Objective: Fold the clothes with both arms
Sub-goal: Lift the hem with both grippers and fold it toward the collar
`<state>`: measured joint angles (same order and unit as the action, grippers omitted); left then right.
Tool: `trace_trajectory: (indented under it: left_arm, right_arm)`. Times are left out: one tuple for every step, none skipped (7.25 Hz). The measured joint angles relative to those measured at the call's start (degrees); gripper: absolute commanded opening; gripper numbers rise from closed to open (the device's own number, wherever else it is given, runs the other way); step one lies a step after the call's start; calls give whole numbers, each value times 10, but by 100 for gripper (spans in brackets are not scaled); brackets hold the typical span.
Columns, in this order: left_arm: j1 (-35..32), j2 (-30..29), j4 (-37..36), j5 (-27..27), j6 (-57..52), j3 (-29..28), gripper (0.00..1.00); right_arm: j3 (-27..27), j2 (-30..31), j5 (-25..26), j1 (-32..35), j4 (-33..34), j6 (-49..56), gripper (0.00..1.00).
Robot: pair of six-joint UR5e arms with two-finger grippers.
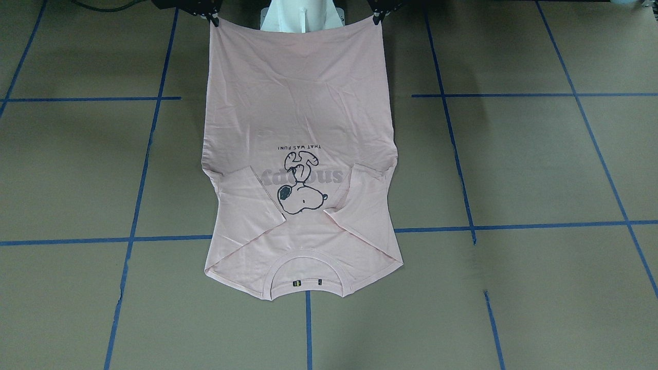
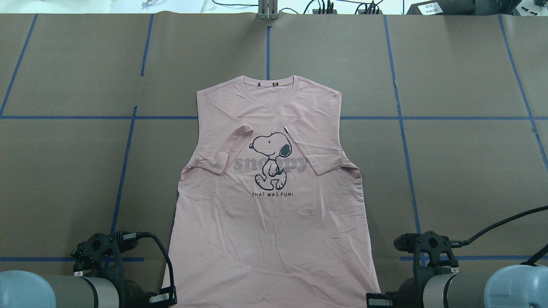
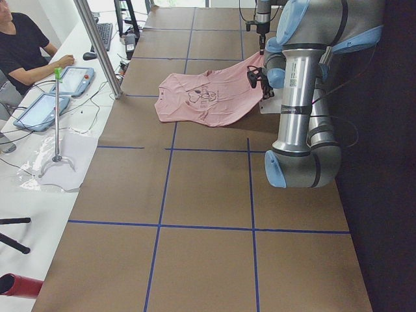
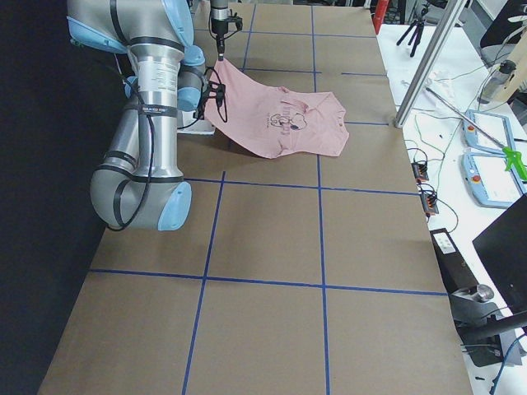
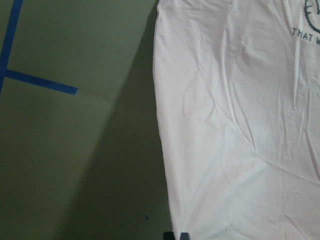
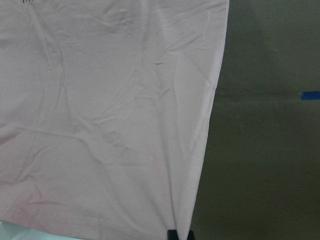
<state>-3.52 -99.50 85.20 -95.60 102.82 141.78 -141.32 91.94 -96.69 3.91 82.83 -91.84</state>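
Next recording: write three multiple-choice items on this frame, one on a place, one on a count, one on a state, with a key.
1. The left gripper and right gripper hold the shirt at: A collar; B hem corners; C shoulders.
2. Sleeves folded over the front: A none; B one; C two.
3. The hem end is: A lying flat; B raised; C rolled up.
B: both pinch the hem corners. C: both sleeves lie inward. B: side views show it sloping upward.
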Motion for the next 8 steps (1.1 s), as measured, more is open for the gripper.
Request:
trace_trajectory:
  left_arm:
    - [-8, -8, 0, 2, -15, -5, 0]
    - [-33, -20, 1, 4, -49, -14, 0]
    - [-75, -40, 1, 5, -91, -33, 0]
    - [-125, -64, 3, 4, -138, -67, 0]
    - [-173, -82, 10, 3, -180, -107, 0]
    - [-213, -91, 33, 2, -212, -148, 0]
    - [-246, -99, 64, 1, -236, -188, 0]
    - [-278, -119, 98, 0, -256, -243, 0]
  right_arm:
    - [25, -29, -1, 35, 0, 22, 0]
    - [57, -63, -2, 77, -1, 61, 0]
    - [93, -93, -3, 125, -3, 120, 0]
    - [126, -116, -6, 179, -4, 182, 0]
    - [165, -143, -16, 231, -5, 232, 0]
    - [210, -177, -29, 276, -5, 266, 0]
    - [254, -208, -39, 308, -5, 289, 0]
    - [302, -241, -48, 336, -6, 302, 0]
